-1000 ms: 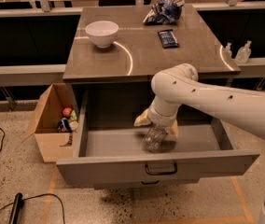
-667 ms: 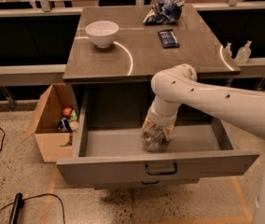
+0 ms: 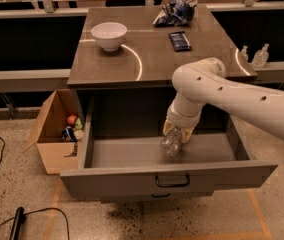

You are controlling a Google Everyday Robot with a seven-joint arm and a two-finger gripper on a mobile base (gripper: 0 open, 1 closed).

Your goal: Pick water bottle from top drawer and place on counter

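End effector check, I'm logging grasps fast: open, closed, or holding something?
End effector: closed on the water bottle, low over the open top drawer.

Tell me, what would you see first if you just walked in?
The big white arm reaching in from the picture's right. Its tool holds a clear bottle inside the open drawer. Behind, a white bowl sits on the counter.
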